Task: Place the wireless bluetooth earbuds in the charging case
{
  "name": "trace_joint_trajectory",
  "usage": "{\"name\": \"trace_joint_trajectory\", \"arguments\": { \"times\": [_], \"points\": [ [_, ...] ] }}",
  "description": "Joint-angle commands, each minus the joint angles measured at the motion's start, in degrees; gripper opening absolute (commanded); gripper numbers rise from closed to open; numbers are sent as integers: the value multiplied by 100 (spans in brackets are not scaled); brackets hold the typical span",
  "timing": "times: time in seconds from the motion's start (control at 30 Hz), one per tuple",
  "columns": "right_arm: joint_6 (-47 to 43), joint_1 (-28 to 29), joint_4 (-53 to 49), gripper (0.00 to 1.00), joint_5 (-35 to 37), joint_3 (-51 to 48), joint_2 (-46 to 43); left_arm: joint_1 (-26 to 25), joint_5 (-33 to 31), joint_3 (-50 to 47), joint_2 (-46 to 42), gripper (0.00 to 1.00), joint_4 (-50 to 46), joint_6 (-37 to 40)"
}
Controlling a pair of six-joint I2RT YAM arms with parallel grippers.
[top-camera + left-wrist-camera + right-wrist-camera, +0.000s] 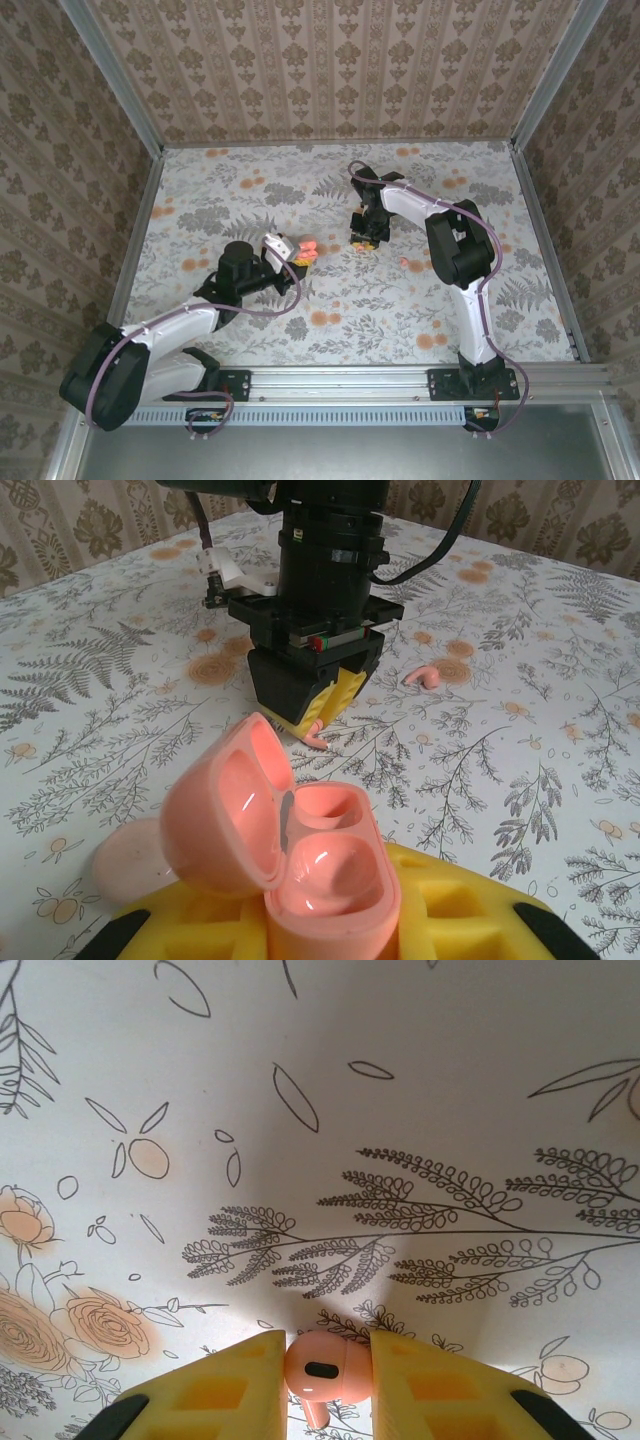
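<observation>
Beyond the open charging case clamped in the left fingers, one earbud sits pinched between the right fingers down at the tabletop. Farther past the case, the other earbud lies loose.

The charging case sits in your left tool. Your right tool pinches the first earbud on the counter; the second earbud lies to its right.

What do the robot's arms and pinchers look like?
The left arm and the right arm each have smooth white shells between chunky black joints, with a thin purple cable running along the outside. They stand on black bases on a silver rail. The jaws are black blocks with bright yellow pads full of square dimples, plus tiny red and green marks.
</observation>
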Motion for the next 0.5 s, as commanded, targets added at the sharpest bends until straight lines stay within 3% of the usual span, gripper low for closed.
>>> {"name": "trace_joint_trajectory", "arguments": {
  "times": [0.0, 0.47],
  "points": [
    [-30, 54, 75, 24, 162, -88, -9, 51, 75, 40, 111, 17, 278, -121],
    [157, 55, 914, 23, 138, -976, -859, 62, 13, -173, 697, 17, 1058, -643]
  ]
}}
